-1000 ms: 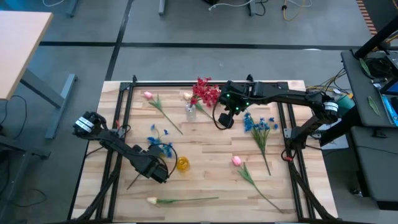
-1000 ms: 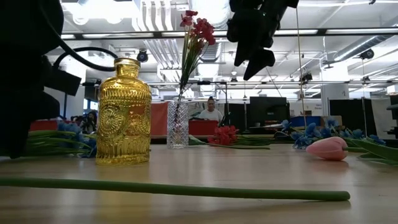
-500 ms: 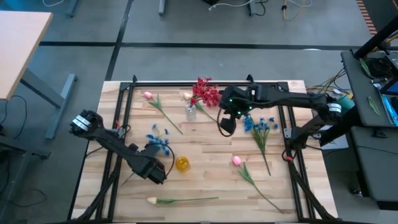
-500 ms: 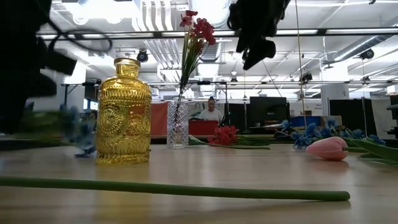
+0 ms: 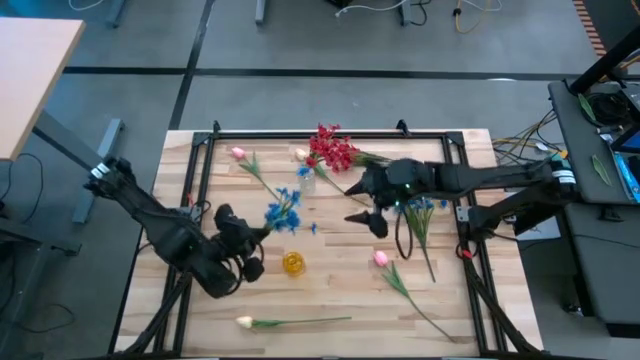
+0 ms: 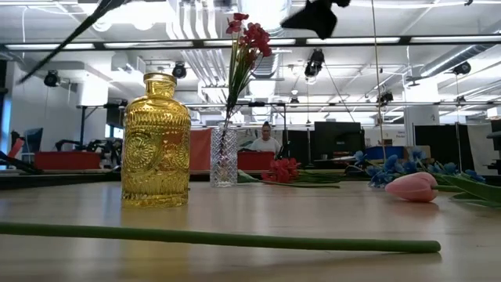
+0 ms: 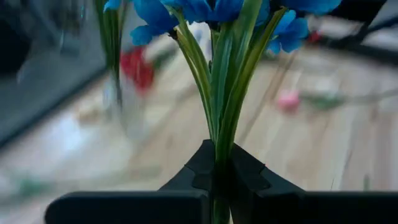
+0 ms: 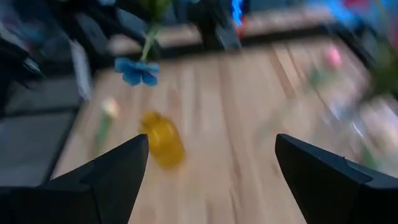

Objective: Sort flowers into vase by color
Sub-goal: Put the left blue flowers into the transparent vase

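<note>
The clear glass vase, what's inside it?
The clear vase holds red flowers on thin green stems, standing upright. Whether there is water inside, and where the stems end at its patterned bottom, can't be made out. The yellow bottle beside it has no flowers sticking out.

The right wrist view is blurred throughout; in the left wrist view the blue flower (image 7: 205,12) runs off the edge.

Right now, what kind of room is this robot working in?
Probably a robotics lab or open-plan workshop: a pale wooden-slat table holds the arms, bright ceiling strip lights run overhead, and dark computer monitors stand behind.
</note>
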Available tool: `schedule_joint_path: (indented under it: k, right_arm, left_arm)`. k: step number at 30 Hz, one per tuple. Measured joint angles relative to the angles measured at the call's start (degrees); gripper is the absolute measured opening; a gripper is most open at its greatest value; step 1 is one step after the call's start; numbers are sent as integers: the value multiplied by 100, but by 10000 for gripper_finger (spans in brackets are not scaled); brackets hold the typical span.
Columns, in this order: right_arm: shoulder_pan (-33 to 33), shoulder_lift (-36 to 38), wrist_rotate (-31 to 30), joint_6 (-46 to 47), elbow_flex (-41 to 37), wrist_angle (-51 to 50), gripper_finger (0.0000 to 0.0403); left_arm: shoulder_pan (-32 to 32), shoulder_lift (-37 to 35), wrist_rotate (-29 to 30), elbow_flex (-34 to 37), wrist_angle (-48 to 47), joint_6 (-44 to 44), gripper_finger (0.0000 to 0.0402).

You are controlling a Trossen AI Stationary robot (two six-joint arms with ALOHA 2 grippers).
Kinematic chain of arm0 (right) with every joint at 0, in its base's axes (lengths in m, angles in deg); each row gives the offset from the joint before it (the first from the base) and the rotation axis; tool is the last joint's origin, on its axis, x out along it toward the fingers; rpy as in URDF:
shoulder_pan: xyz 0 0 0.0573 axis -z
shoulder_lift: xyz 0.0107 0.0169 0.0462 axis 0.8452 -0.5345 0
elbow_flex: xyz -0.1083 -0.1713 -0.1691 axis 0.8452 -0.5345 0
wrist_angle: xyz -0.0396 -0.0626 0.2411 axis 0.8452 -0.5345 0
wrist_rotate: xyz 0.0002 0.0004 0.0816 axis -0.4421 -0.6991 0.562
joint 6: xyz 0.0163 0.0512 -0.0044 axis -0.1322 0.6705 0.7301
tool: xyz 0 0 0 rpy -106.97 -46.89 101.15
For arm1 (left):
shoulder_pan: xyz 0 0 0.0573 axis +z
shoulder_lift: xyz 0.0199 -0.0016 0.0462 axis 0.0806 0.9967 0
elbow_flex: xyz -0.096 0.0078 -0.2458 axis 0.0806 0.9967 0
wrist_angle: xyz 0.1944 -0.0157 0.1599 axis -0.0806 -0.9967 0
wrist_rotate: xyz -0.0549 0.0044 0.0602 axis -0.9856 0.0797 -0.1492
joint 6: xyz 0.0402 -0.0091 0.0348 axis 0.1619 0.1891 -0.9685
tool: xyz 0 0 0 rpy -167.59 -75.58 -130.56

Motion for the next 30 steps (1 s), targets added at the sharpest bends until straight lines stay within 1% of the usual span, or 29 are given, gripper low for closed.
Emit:
schedule_joint_path:
  k: [2, 4, 5, 6, 8, 10, 11, 12, 14, 17, 19, 23, 28, 30]
  right_arm:
    - [-114, -19, 37, -137, -368, 955, 341]
    - [-195, -122, 52, -178, -693, 1896, 341]
    - [-218, -199, 53, -173, -826, 2345, 341]
    - [-241, -290, 53, -141, -941, 2753, 341]
    - [-259, -497, 85, -54, -1070, 3324, 341]
    - [-262, -704, 297, -9, -1118, 3726, 341]
    - [-268, -801, 388, 41, -1134, 3897, 341]
    - [-290, -898, 465, 64, -1141, 4097, 341]
    - [-394, -1093, 491, -11, -1203, 4648, 341]
    - [-651, -1428, 441, -379, -1322, 5749, 341]
    - [-785, -1617, 396, -562, -1335, 6228, 341]
    - [-828, -1820, 156, -606, -1235, 6437, 341]
    - [-804, -2000, 147, -568, -988, 6431, 341]
    - [-801, -2050, 147, -604, -880, 6448, 341]
  left_arm:
    - [52, -124, 234, -63, 648, -877, 4]
    - [112, -192, 179, -71, 1466, -1904, 4]
    - [146, -210, 18, -59, 1988, -2460, 4]
    - [192, -218, -301, -44, 2539, -3047, 4]
    - [317, -197, -1323, 22, 3572, -4100, 4]
    - [455, -109, -2229, 93, 4434, -4888, 4]
    - [521, -70, -2492, 135, 4682, -5123, 4]
    - [591, -35, -2612, 186, 4849, -5282, 4]
    - [754, 28, -2604, 309, 5101, -5435, 4]
    - [1001, 143, -2553, 561, 5271, -5381, 4]
    - [1138, 199, -2569, 758, 5405, -5283, 4]
    - [1261, 194, -2623, 958, 5495, -5042, 4]
    - [1277, 207, -2639, 1197, 5874, -5017, 4]
    - [1289, 217, -2639, 1231, 5888, -5004, 4]
